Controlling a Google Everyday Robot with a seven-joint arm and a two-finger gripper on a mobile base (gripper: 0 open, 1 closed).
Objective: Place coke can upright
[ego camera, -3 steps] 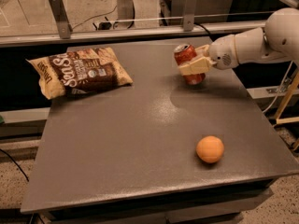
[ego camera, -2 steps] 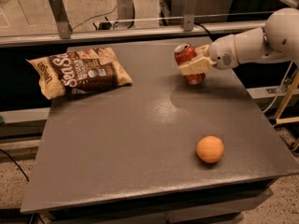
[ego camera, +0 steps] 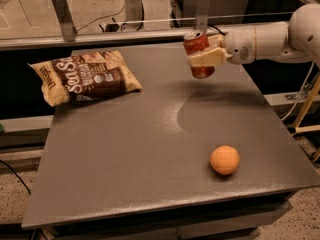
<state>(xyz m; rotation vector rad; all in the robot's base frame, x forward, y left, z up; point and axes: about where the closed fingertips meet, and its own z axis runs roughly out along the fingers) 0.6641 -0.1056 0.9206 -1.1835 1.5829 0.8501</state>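
Above the table (ego camera: 125,154), gripper (ego camera: 201,59) fingers (ego camera: 209,57) clasp coke can (ego camera: 196,42).

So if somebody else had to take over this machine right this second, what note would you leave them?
Gripper: over the far right part of the grey table, fingers shut on the red aluminium coke can. The can is close to upright, tilted a little. Its base is clear of the table.
Elsewhere: round orange ball near the front right; brown chip bag lying at the far left.
Done: can gripped.
Left: stand it upright on the table, let go, pull back.
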